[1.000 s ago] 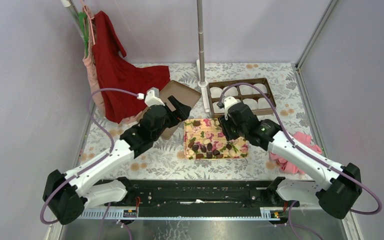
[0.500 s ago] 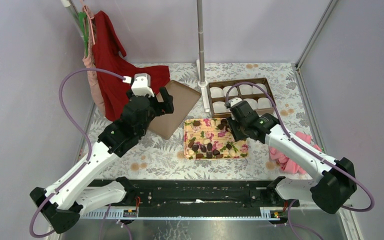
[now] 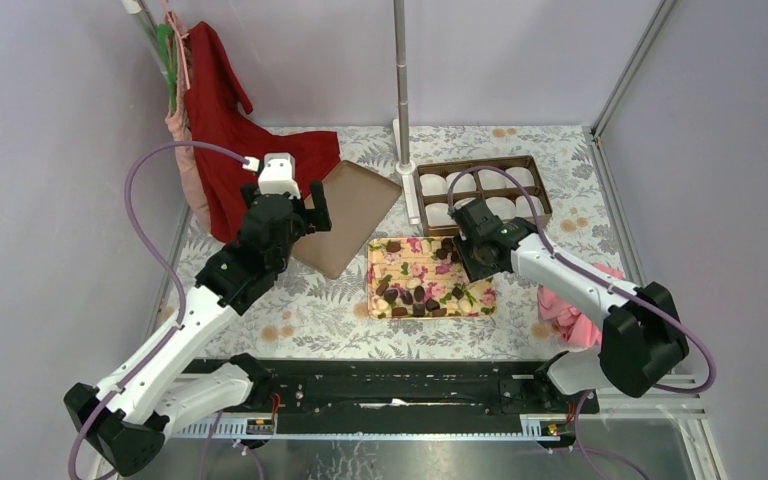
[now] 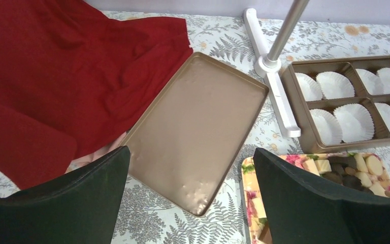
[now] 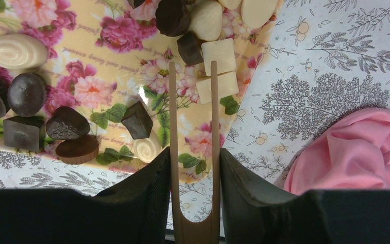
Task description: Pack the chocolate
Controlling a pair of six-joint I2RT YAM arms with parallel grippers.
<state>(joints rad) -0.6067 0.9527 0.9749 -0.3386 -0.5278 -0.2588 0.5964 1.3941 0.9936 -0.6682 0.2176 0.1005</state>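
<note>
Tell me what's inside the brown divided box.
White paper cups, all empty, sit in every compartment of the divided box that shows. The right arm hides part of its near row from above, and the left wrist view cuts off its right end.

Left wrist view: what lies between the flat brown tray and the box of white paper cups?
The white foot of the metal pole lies between the brown tray and the box, seen in the left wrist view.
</note>
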